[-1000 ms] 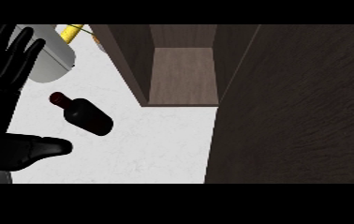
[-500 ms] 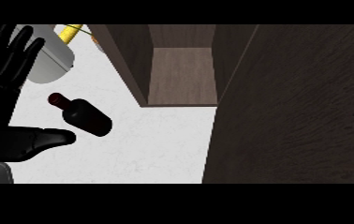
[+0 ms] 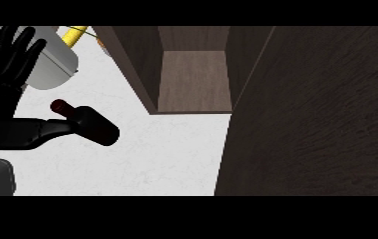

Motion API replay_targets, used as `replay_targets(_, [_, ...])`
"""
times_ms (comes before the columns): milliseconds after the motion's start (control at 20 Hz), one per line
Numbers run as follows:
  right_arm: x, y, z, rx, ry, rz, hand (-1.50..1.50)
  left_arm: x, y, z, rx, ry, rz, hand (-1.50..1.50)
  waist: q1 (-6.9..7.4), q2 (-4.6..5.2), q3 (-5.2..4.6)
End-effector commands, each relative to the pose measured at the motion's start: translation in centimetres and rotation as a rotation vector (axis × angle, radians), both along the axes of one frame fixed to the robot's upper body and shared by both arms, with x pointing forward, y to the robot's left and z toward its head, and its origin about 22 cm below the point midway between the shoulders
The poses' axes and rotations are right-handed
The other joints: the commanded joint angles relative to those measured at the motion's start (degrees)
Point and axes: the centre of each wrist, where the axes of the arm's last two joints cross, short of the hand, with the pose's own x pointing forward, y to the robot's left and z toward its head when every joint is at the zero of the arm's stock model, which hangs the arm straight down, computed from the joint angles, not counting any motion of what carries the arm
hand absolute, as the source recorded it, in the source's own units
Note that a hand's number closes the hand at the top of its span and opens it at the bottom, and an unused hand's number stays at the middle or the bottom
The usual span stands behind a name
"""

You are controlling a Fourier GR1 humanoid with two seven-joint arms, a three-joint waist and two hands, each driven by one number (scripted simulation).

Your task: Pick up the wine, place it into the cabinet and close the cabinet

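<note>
The wine bottle point(image 3: 88, 122) stands upright on the white worktop point(image 3: 162, 158), neck pointing up, just left of the open cabinet point(image 3: 193, 80), whose dark door point(image 3: 310, 123) stands wide at the right. One black hand point(image 3: 33, 132) comes in from the lower left with its thumb reaching over to the bottle, though I cannot tell whether it is curled round it. Its fingers are open, pointing up, at the left edge beside a grey appliance point(image 3: 52, 65) and something yellow point(image 3: 76, 33).
</note>
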Motion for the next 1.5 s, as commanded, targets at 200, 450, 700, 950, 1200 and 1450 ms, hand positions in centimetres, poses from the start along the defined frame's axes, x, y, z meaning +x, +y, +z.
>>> replay_targets(200, [-4.8, -1.7, 3.0, 0.002, -0.093, -0.058, -1.50, 0.6, 0.8, -3.4, 0.012, 0.023, 0.021, -1.50, -0.50, -0.11, -0.04])
replay_targets(450, [-3.1, -0.4, 2.3, -0.014, -0.086, -0.071, -1.50, 0.3, 1.9, -7.5, 0.016, 0.044, 0.039, -1.50, 0.12, 0.00, -0.04])
replay_targets(700, [-4.1, -1.2, 2.7, -0.015, -0.088, -0.068, -1.50, 1.1, 1.5, -8.3, 0.022, 0.060, 0.052, -1.50, -0.10, -0.03, 0.02])
replay_targets(950, [-4.0, -0.5, 3.0, 0.003, -0.098, -0.044, -1.50, 0.2, 4.4, -13.2, 0.022, 0.082, 0.095, -1.50, -0.15, -0.06, -0.07])
replay_targets(1200, [-5.0, -1.4, 3.4, -0.007, -0.097, -0.061, -1.50, -0.5, 5.5, -15.4, 0.060, 0.086, 0.124, -1.50, -0.72, -0.17, -0.07])
replay_targets(1450, [-3.2, -0.4, 2.4, -0.031, -0.102, -0.058, -1.50, -0.4, 8.8, -16.4, 0.037, 0.102, 0.134, -1.50, -0.13, 0.09, 0.00])
